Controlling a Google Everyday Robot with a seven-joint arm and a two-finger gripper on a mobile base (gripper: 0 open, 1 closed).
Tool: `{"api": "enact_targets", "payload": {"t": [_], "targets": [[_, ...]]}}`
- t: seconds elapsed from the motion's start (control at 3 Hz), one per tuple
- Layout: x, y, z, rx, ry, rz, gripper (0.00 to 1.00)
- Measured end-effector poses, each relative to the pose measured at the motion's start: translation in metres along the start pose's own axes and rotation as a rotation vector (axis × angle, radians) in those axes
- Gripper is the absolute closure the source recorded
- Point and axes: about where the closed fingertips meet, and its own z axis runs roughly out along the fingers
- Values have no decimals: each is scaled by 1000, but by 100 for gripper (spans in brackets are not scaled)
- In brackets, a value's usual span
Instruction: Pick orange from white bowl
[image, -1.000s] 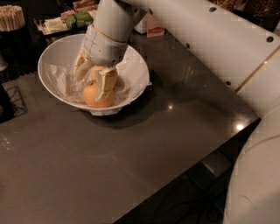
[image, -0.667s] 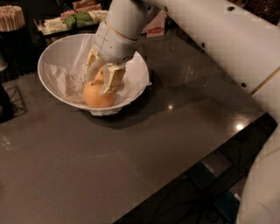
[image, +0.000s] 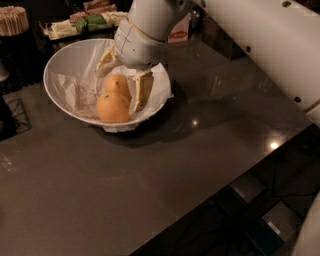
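The white bowl (image: 60, 70), lined with crumpled white paper, stands at the back left of the dark table. Two oranges lie in it, touching. The larger orange (image: 112, 108) is at the front. A smaller orange (image: 117, 84) lies just behind it. My gripper (image: 119, 89) reaches down into the bowl from above, open. Its fingers stand either side of the smaller rear orange. The right finger (image: 141, 91) runs down beside both oranges, with its tip next to the front one. The left finger (image: 105, 60) is up near the bowl's middle. I hold nothing.
The white arm (image: 240, 35) crosses the upper right. A tray of packets (image: 82, 24) and a red-and-white carton (image: 179, 34) stand behind the bowl. A cup of wooden sticks (image: 12, 20) is at the far left. The table's front edge (image: 210, 200) runs diagonally at the lower right.
The gripper has risen and shifted back and right in the bowl. Before, it partly covered both oranges; now they show more fully.
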Motion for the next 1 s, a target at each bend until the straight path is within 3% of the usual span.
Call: {"api": "enact_targets", "payload": {"t": [0.67,1.0], "targets": [[1,0,1,1,-1,1,19],[9,-1,4,11,-9,9,26]]}}
